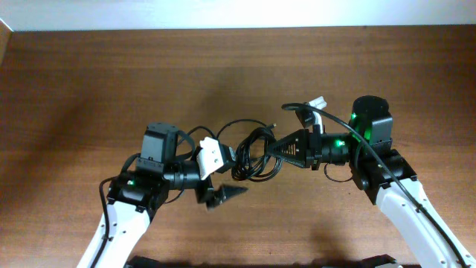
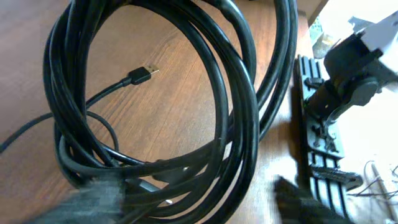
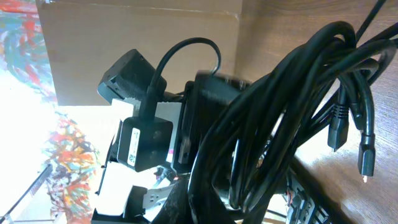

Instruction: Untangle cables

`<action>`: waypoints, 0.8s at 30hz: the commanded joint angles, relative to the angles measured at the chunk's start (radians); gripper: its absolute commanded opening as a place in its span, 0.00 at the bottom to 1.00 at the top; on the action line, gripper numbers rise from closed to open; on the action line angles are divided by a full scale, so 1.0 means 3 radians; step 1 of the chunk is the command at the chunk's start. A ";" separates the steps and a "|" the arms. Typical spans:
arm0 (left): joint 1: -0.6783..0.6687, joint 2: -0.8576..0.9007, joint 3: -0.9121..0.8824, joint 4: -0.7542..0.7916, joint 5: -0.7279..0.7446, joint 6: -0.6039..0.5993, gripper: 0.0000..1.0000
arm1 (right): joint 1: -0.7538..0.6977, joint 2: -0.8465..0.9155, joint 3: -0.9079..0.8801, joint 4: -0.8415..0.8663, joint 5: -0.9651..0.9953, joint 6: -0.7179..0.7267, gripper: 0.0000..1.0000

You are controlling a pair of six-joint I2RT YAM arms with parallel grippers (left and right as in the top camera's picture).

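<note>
Cable axis: from overhead I see the cables (image 2: pixel 239 106) as one elongated coil. Its long axis runs near to far and leans slightly right at the far end.
Loose ends: one flat metal plug (image 2: pixel 143 74) lies inside the loop and points far-right in my left wrist view. Two more plug ends (image 3: pixel 336 134) hang tip down in the right wrist view.
Cable look: thin, glossy black cords, several turns stacked and crossing each other. One strand arcs away to the left toward the left arm (image 1: pixel 160 149).
Cable place: mid-table, between the two arms, held well above the wooden table (image 1: pixel 111 74).
Right gripper (image 1: pixel 274 147): it points left, its jaws closed onto the right side of the coil. In its own camera the bundle hides the fingers.
Left gripper (image 1: pixel 222 195): jaws spread apart, just left of and nearer than the coil. I cannot tell whether it touches the coil.
In the way: the left arm fills the view behind the bundle in the right wrist camera.
Nearby: a white fitting (image 1: pixel 317 102) sits at the far side of the right arm (image 1: pixel 372 126).
</note>
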 commanded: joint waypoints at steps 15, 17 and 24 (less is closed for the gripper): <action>-0.0020 0.0197 0.0014 0.0104 0.0200 0.0039 0.58 | -0.0022 -0.0051 0.0005 0.0027 -0.0064 -0.0062 0.04; -0.0022 0.0197 0.0015 0.0107 0.0200 0.0041 0.61 | -0.0022 -0.0051 0.0005 0.0025 -0.0055 -0.0062 0.04; -0.0276 0.0206 0.0014 0.0264 0.0197 0.0042 0.32 | -0.0022 -0.0051 0.0005 0.0025 -0.0055 -0.0050 0.04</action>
